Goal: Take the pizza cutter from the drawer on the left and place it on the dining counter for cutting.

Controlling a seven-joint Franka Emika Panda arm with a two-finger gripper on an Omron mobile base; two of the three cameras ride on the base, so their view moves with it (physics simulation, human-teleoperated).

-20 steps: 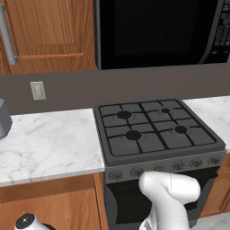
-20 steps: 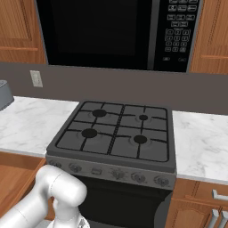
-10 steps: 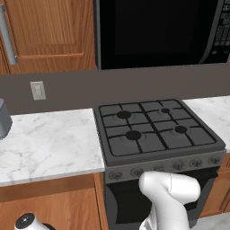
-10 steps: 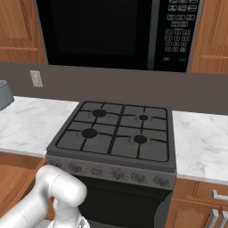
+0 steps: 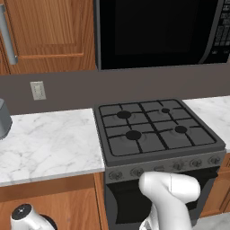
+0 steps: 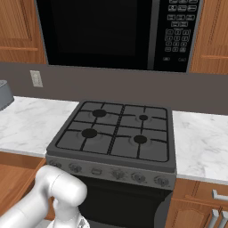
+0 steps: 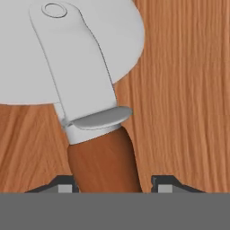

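Observation:
In the hand view the pizza cutter lies flat on the warm-brown wooden floor of the drawer (image 7: pixel 188 90). Its round silvery blade (image 7: pixel 103 40) fills the top left, and a pale metal guard runs down to the reddish-brown handle (image 7: pixel 103 161). My gripper (image 7: pixel 113 184) straddles that handle, its two dark fingertips (image 7: pixel 65 185) at either side, still open. The arm's white elbow (image 5: pixel 170 188) bends down below the stove front, so the hand is hidden in both base views. The dining counter is out of view.
A black gas stove (image 5: pixel 157 130) stands straight ahead under a dark microwave (image 6: pixel 102 31). White marble worktops (image 5: pixel 49 143) adjoin it on both sides. A grey appliance (image 5: pixel 3 119) sits at the far left edge. Wooden wall cabinets (image 5: pixel 49 31) hang above.

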